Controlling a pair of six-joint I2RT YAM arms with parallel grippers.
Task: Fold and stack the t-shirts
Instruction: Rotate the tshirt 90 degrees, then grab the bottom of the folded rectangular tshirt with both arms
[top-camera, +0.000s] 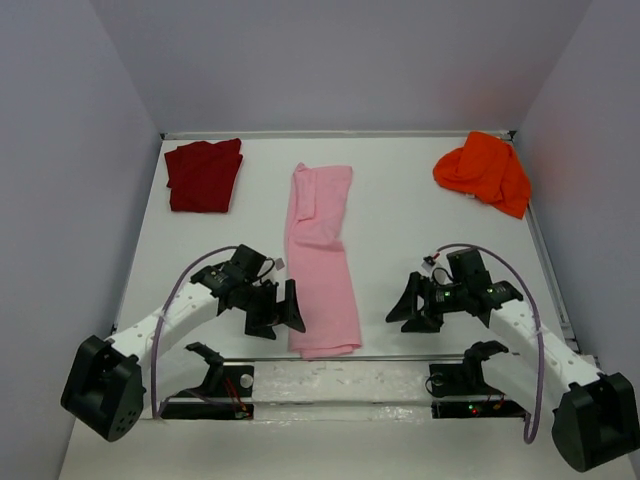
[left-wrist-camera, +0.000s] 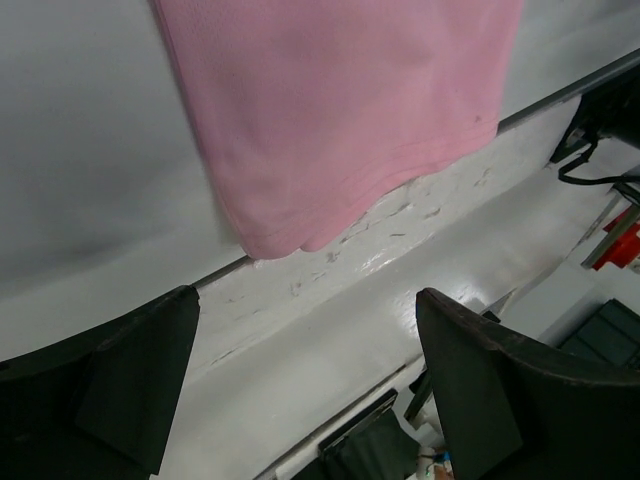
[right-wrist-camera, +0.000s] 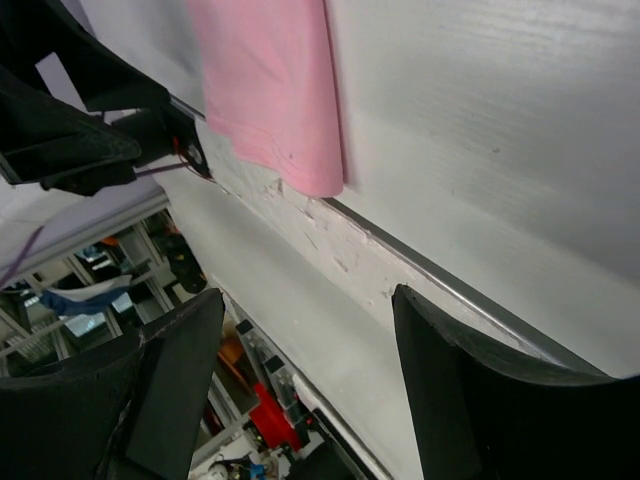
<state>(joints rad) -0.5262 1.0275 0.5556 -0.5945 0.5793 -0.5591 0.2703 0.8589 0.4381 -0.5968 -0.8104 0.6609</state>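
A light pink t-shirt (top-camera: 322, 258) lies folded into a long narrow strip down the middle of the table, its hem at the near edge (left-wrist-camera: 340, 110) (right-wrist-camera: 265, 80). At the back left a dark red t-shirt (top-camera: 205, 175) lies folded flat. An orange t-shirt (top-camera: 485, 172) sits crumpled at the back right. My left gripper (top-camera: 280, 314) (left-wrist-camera: 305, 340) hovers open just left of the pink hem, holding nothing. To the right of the hem, my right gripper (top-camera: 409, 309) (right-wrist-camera: 305, 340) is also open and empty, a hand's width from the cloth.
The table's near edge (top-camera: 330, 357) runs right under both grippers, with a scuffed white ledge (left-wrist-camera: 380, 250) beyond it. A thin metal rim (top-camera: 545, 250) borders the right and back sides. The arm bases (top-camera: 220, 380) stand below the edge.
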